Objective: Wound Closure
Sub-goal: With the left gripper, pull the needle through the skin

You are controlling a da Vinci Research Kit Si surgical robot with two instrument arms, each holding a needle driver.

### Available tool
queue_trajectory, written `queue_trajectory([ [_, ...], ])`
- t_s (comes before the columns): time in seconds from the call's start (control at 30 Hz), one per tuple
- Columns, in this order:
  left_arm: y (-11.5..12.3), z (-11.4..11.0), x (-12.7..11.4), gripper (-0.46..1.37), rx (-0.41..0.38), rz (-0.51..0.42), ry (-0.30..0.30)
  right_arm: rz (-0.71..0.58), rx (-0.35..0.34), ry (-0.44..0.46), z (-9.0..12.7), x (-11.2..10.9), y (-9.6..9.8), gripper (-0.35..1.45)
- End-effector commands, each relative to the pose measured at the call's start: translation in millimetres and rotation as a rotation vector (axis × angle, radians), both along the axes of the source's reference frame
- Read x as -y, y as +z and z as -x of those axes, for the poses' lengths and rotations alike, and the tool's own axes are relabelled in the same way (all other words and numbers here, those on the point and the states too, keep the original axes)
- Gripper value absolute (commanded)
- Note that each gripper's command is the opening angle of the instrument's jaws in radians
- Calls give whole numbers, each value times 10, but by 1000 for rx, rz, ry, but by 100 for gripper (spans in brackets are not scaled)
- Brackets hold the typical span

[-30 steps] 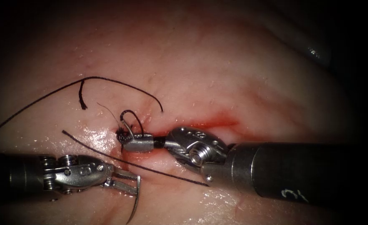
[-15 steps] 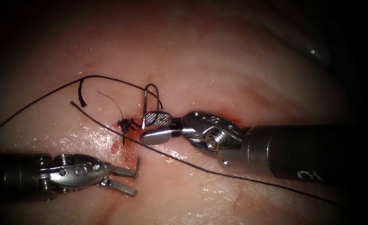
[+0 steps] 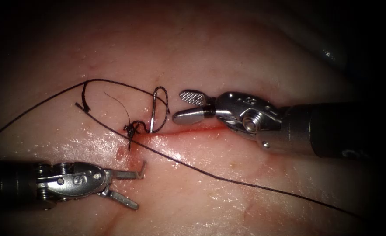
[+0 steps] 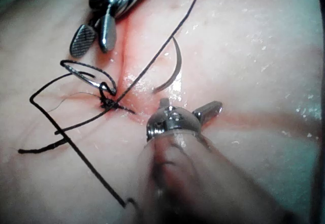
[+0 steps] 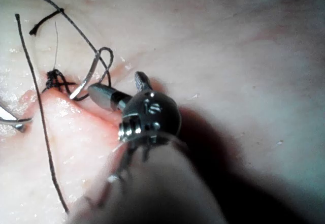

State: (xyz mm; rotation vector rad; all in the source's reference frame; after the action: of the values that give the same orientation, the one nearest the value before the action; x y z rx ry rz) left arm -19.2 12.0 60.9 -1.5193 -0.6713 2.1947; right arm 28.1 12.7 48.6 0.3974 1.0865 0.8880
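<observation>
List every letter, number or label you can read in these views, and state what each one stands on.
"S" (perhaps "5"): engraved on the wrist of the left tool, whose jaws are open.
Engraved marks on the wrist of the right tool, jaws open and empty: too blurred to read.
White mark on the right tool's shaft: cut off, unreadable.
The needle carries no text; it sits by the left tool.

I see bare tissue [image 3: 245, 57] above the cut [image 3: 188, 130], free to cross. A long thread [image 3: 210, 174] slants between my left tool [image 3: 133, 189] and right tool [image 3: 182, 107], barring a straight path. A knot [image 3: 131, 129] and thread loop [image 3: 160, 109] crowd the cut's left end.
</observation>
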Motion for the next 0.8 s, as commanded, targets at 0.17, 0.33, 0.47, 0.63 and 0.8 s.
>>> queue_trajectory([
  [0.17, -9, -5, -8, 87, 44, 82, -30, 3, -1, -16, 7, 8, 3, 119],
  [0.33, -21, 1, -12, 88, 72, 162, -38, 10, -1, -18, 13, 15, 7, 117],
  [0.47, -26, 11, -14, 86, 92, 243, -46, 12, 0, -19, 15, 18, 8, 116],
  [0.63, -23, 23, -21, 84, 105, 303, -63, 15, -1, -20, 17, 23, 8, 115],
  [0.8, -16, 34, -29, 86, 103, 334, -67, 17, 1, -22, 19, 30, 6, 113],
])
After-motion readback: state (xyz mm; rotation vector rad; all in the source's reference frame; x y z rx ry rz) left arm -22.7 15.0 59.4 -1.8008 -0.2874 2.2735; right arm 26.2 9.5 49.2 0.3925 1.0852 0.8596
